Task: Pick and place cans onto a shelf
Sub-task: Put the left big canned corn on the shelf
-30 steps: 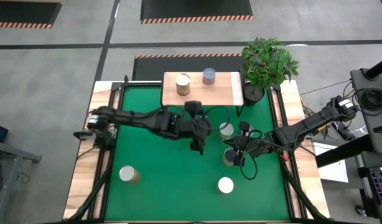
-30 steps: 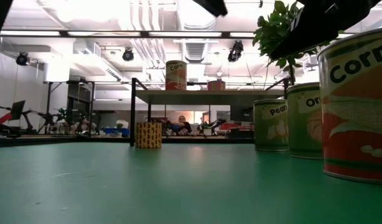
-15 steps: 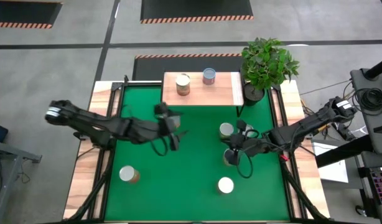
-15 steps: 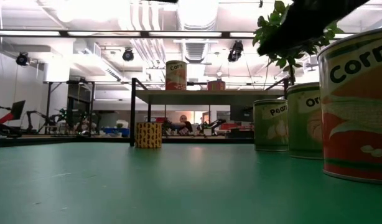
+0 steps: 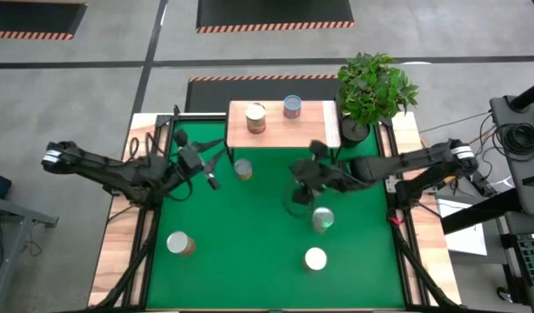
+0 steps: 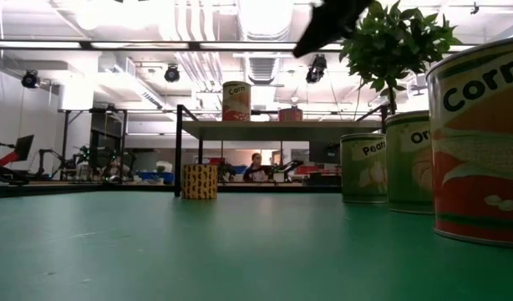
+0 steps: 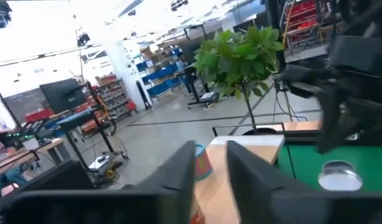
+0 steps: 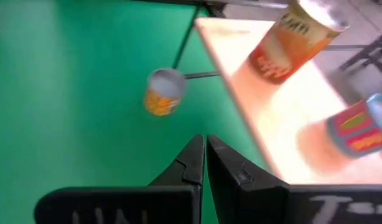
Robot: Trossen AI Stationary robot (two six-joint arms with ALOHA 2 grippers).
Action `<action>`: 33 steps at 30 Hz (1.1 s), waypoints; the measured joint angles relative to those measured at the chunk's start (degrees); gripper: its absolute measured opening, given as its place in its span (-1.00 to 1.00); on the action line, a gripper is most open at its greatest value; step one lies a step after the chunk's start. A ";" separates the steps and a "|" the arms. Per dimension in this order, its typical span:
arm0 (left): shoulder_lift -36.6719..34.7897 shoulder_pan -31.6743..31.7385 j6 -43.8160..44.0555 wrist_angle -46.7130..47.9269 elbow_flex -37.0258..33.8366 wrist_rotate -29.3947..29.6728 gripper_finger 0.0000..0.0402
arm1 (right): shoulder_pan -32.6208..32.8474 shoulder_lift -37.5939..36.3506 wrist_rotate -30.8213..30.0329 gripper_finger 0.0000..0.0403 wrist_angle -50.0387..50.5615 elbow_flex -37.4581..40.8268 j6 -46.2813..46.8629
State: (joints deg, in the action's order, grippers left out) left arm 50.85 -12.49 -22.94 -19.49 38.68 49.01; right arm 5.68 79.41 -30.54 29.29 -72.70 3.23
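I had two cans (image 5: pixel 256 116) on the shelf (image 5: pixel 319 130), five loose on the bench (image 5: pixel 250 252). Both tools held nothing: right tool (image 5: pixel 300 171) shut, left tool (image 5: pixel 208 174) nearly shut. Next I judged either must open over a can.

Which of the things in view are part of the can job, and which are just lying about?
Job:
- shelf
- two cans on it
- loose cans on the table

Lying about:
- plant
- cables off the table's right side
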 joint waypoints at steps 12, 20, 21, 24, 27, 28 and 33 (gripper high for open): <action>-7.08 -0.73 3.98 0.57 -2.32 -6.55 -0.98 | -13.09 9.92 9.66 -0.96 3.87 -13.81 -12.91; -7.13 -0.83 4.12 4.68 -2.70 -6.36 -0.98 | -17.49 13.27 10.05 -0.96 -6.98 -14.33 -16.64; -7.16 -0.83 4.52 5.17 -2.71 -6.34 -0.98 | -17.59 13.59 10.13 -0.96 -9.90 -14.33 -17.48; -7.41 -0.83 5.41 6.88 -2.72 -6.25 -0.98 | -18.42 14.47 10.24 -0.96 -17.35 -14.33 -20.50; -7.48 -0.83 5.49 7.08 -2.72 -6.23 -0.98 | -20.07 15.48 10.08 -0.96 -22.66 -14.33 -22.08; -7.50 -0.83 5.49 7.08 -2.72 -6.21 -0.98 | -20.76 15.76 10.01 -0.96 -24.15 -14.33 -22.27; -7.52 -0.83 5.44 7.02 -2.72 -6.12 -0.98 | -23.68 17.90 12.96 -0.96 -28.95 -14.33 -22.30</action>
State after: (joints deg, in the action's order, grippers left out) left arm 43.33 -13.32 -17.50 -12.47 35.97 42.89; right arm -18.00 97.31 -17.58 0.34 -87.02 -19.07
